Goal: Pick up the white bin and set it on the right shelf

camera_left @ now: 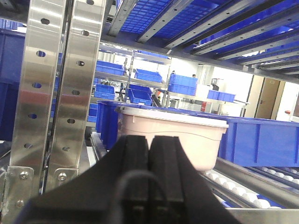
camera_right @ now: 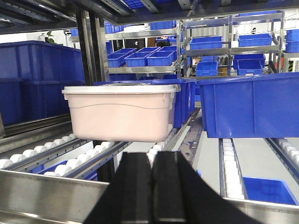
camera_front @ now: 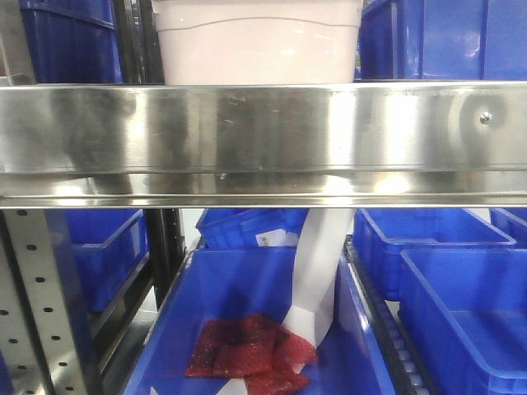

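Observation:
The white bin [camera_front: 257, 45] is a pale pinkish tote with a curved ridge. It rests on white roller tracks behind the wide shiny front rail of the right shelf [camera_front: 263, 136]. In the left wrist view the white bin [camera_left: 187, 140] stands just beyond my left gripper [camera_left: 149, 139], whose black fingers are pressed together with nothing between them. In the right wrist view the white bin [camera_right: 119, 114] sits up and to the left of my right gripper [camera_right: 151, 155], which is also shut and empty, apart from the bin. Neither gripper shows in the front view.
Blue crates flank the bin, including a large one [camera_right: 252, 107] to its right. Perforated steel uprights [camera_left: 46, 93] stand to the left. On the level below, a blue crate [camera_front: 247, 329] holds red bubble wrap [camera_front: 251, 346] and a white strip.

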